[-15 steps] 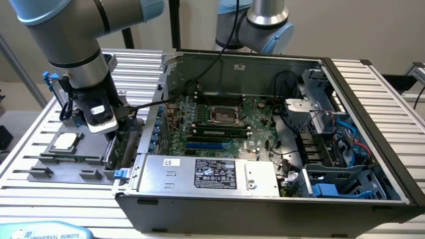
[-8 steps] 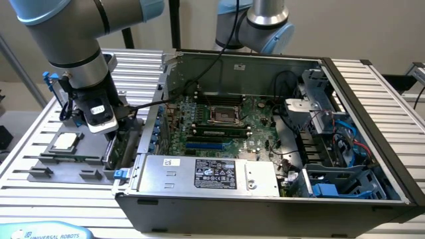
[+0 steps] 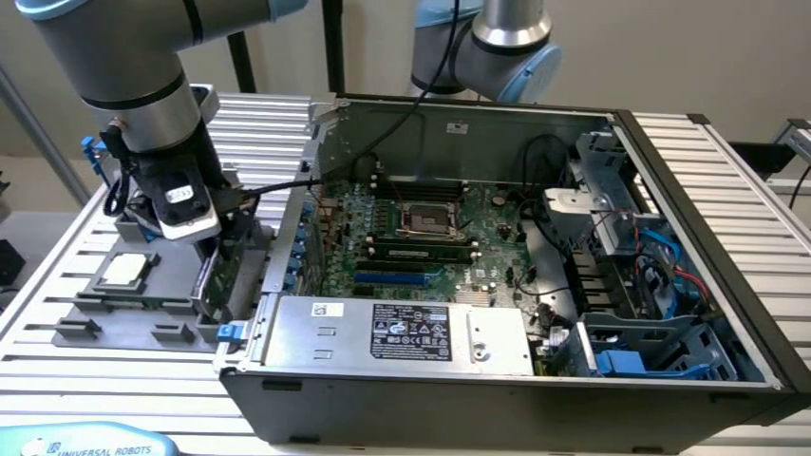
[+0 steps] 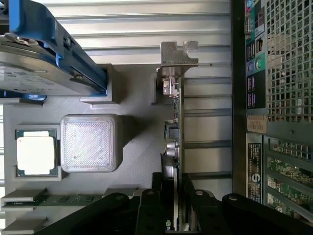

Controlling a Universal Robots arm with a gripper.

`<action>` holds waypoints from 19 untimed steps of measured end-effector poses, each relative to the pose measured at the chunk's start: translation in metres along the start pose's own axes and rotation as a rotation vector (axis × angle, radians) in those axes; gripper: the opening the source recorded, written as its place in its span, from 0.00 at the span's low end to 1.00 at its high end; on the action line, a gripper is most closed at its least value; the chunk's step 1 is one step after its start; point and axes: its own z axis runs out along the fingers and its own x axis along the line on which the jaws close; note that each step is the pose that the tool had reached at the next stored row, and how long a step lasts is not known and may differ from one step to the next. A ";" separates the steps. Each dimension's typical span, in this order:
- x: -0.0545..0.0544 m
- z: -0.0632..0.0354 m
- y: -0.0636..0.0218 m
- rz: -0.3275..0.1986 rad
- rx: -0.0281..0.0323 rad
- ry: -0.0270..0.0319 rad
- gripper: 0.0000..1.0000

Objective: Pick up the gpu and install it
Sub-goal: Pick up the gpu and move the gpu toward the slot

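As the claw (image 4: pixel 177 188) clamps the gpu (image 4: pixel 176 122), keep it square.
Jaws barely parted grip it, edge-on in its tray (image 3: pixel 127 321) at the case's (image 3: pixel 507 404) nine o'clock, exterior view; tilt risks binding.

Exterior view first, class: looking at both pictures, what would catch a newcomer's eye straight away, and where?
The open computer case dominates the middle, its green motherboard exposed. At the exterior view's left, the gripper is closed on the gpu, which stands on edge beside the case, over a grey tray.
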 end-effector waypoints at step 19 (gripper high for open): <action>-0.006 -0.0849 0.0045 -0.003 -0.0031 0.0004 0.27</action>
